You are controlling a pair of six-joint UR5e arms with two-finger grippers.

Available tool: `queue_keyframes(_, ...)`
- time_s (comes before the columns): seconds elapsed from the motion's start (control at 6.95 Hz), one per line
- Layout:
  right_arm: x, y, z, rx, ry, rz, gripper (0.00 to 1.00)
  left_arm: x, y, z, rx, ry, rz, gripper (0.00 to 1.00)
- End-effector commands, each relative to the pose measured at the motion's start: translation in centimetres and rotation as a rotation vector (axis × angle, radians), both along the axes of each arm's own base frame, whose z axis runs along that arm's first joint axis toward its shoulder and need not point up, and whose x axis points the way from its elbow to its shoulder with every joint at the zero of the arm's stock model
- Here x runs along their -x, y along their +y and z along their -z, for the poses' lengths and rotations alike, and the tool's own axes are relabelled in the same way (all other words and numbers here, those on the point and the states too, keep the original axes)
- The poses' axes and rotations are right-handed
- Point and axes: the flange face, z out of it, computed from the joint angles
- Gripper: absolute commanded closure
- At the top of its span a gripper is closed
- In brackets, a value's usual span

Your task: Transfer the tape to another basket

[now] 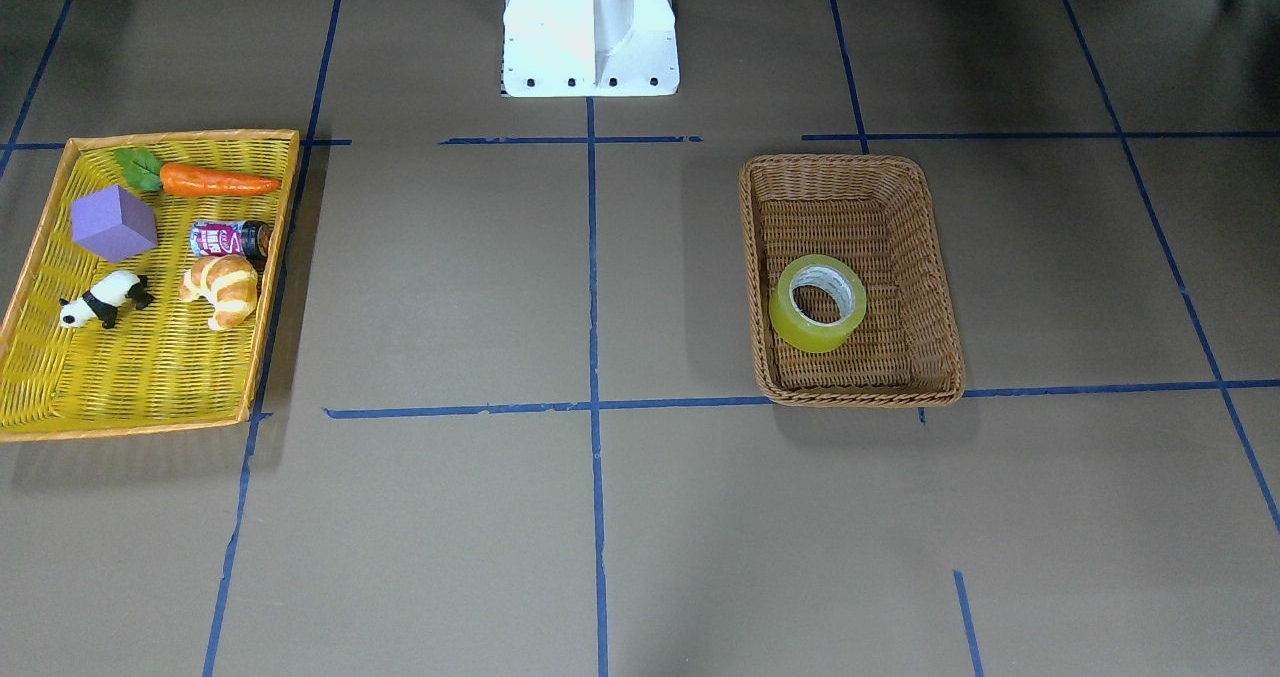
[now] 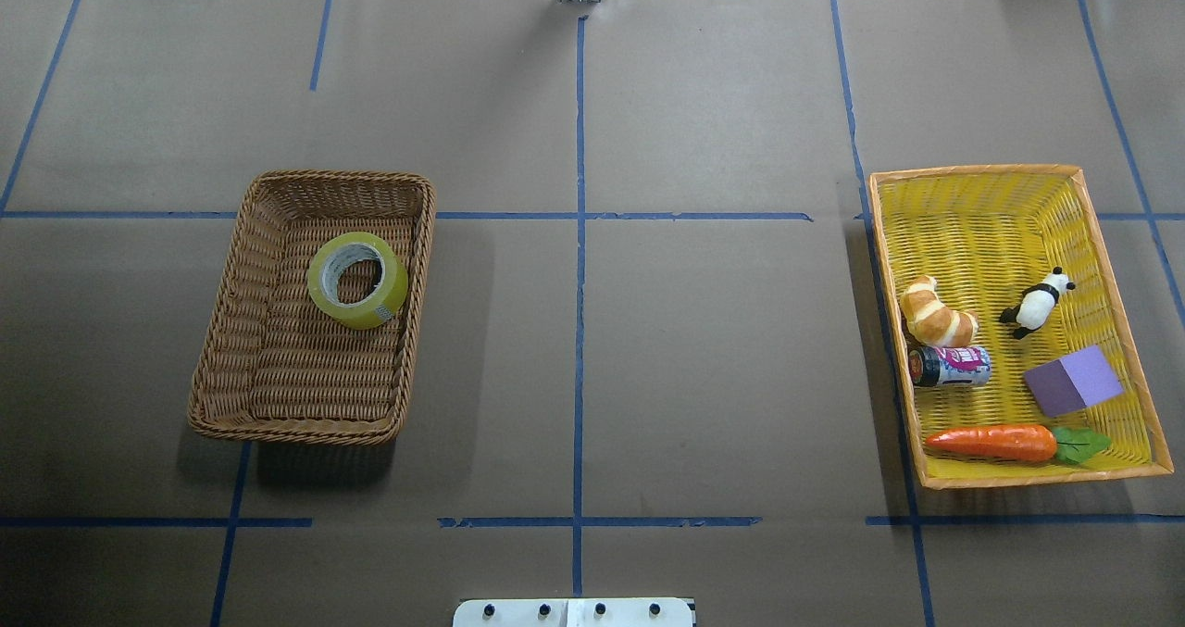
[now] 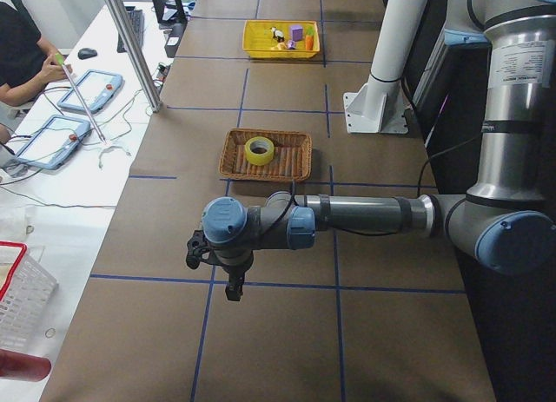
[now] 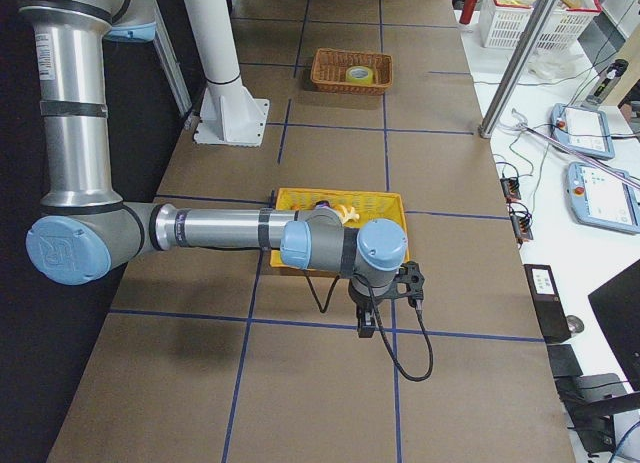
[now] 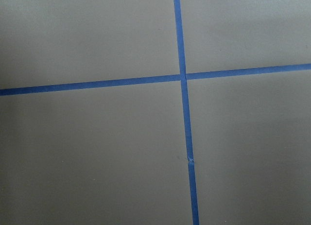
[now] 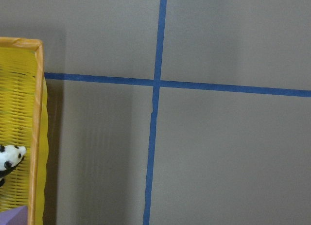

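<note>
The tape (image 1: 812, 333) is a yellow-green roll lying in the brown wicker basket (image 1: 850, 163), toward the basket's half away from the robot's base. Both show in the overhead view too: the tape (image 2: 394, 286) and the basket (image 2: 338, 177). My left gripper (image 3: 231, 289) hangs over bare table well outside the basket's end; it shows only in the exterior left view, so I cannot tell if it is open or shut. My right gripper (image 4: 365, 328) hangs over bare table just outside the yellow tray; it shows only in the exterior right view, so I cannot tell its state.
A flat yellow tray (image 2: 981, 210) with an orange rim holds a croissant (image 2: 937, 314), a panda figure (image 2: 1037, 304), a can (image 2: 951, 366), a purple cube (image 2: 1074, 381) and a carrot (image 2: 995, 442). The white robot base (image 1: 590, 27) stands at the table edge. Blue tape lines grid the brown table.
</note>
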Motion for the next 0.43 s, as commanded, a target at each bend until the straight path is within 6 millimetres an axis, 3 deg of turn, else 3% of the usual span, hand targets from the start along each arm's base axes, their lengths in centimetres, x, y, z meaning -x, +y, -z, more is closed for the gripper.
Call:
queue_keyframes(0.0,-0.17,0.22,-0.24,0.004,0.0,-0.003,0.0,0.0,0.0,0.0,0.0,0.0,0.0,0.0)
queue_keyframes(0.29,-0.4,0.12,-0.17,0.004,0.0,-0.008,0.0,0.0,0.0,0.0,0.0,0.0,0.0,0.0)
